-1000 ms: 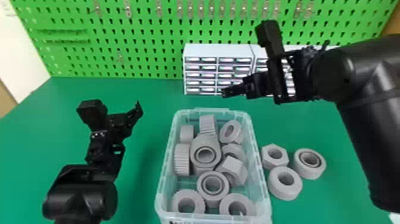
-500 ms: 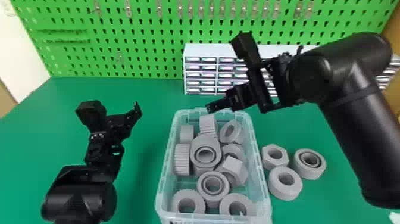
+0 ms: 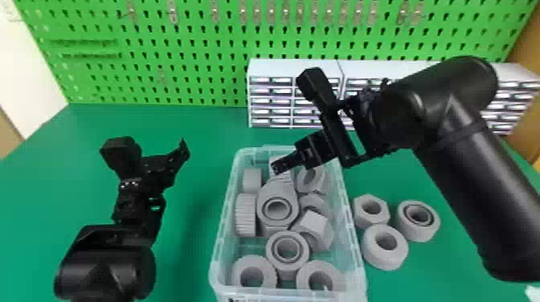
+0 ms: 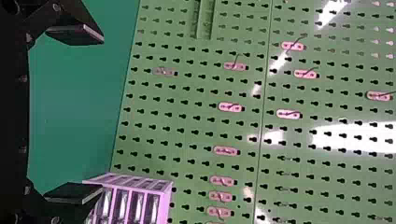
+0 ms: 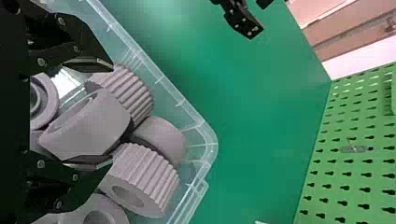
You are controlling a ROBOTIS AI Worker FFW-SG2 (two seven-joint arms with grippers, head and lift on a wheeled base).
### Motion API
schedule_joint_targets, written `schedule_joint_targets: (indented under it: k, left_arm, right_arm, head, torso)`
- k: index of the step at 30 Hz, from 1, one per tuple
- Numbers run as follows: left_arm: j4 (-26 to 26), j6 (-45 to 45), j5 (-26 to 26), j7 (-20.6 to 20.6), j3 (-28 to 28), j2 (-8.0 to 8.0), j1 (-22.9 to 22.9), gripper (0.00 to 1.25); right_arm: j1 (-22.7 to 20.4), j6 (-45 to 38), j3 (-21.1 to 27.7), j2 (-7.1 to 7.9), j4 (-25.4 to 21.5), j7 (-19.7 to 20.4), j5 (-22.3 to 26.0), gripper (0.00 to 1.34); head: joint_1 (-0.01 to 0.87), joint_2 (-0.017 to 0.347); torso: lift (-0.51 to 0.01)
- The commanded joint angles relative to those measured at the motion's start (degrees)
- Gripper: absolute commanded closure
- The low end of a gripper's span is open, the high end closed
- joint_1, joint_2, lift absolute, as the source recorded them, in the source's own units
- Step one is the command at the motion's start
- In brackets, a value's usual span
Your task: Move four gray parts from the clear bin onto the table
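Where my right tool hangs over the far end of the clear bin, its fingers are spread, with gray parts heaped below it and toward me. To the tool's right, just outside the bin, I see three more on the worktop: a hex nut, a plain ring and a double-rimmed ring. My left tool, fingers also apart, is well off to its left. Behind the right tool stand white drawer units, then the green pegboard.
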State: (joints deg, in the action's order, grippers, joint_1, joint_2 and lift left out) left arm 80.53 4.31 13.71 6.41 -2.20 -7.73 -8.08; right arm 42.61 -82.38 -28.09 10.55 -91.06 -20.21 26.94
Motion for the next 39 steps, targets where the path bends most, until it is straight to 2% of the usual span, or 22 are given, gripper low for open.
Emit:
schedule_joint_targets:
  k: [1, 9, 15, 18, 27, 35, 39]
  left_arm:
    - [0.07, 0.0, 0.0, 0.01, 0.09, 0.0, 0.0, 0.16]
    - [0.07, 0.0, 0.0, -0.08, 0.35, 0.0, 0.0, 0.16]
    - [0.07, 0.0, 0.0, -0.08, 0.35, 0.0, 0.0, 0.16]
    - [0.07, 0.0, 0.0, 0.01, 0.18, 0.0, -0.18, 0.16]
    - [0.07, 0.0, 0.0, -0.08, 0.09, 0.0, -0.27, 0.16]
    - [0.07, 0.0, 0.0, -0.08, 0.0, 0.0, -0.27, 0.16]
    - [0.07, 0.0, 0.0, 0.01, 0.0, 0.0, -0.27, 0.16]
  right_arm:
    - [0.28, -0.85, -0.57, 0.0, 0.45, 0.0, 0.13, 0.55]
    - [1.33, -4.01, -1.71, -0.27, 0.45, 0.0, -1.1, 0.55]
    - [1.77, -6.12, -1.8, 0.17, 0.63, 0.0, -1.01, 0.55]
    - [2.03, -7.7, -1.97, 0.44, 0.98, 0.0, -2.59, 0.55]
    - [1.77, -7.62, -3.2, 0.61, 5.11, 0.0, -3.47, 0.52]
    - [1.68, -5.95, -4.08, 0.61, 6.6, 0.0, -3.3, 0.52]
    - [1.51, -3.92, -4.26, 0.61, 8.01, 0.0, -1.71, 0.52]
  head:
    - [0.693, 0.072]
    - [0.693, 0.072]
    - [0.693, 0.072]
    - [0.693, 0.072]
    - [0.693, 0.072]
    - [0.693, 0.072]
    - [0.693, 0.072]
  torso:
    - [-0.052]
    - [-0.052]
    - [-0.052]
    - [-0.052]
    - [-0.052]
    - [-0.052]
    - [-0.052]
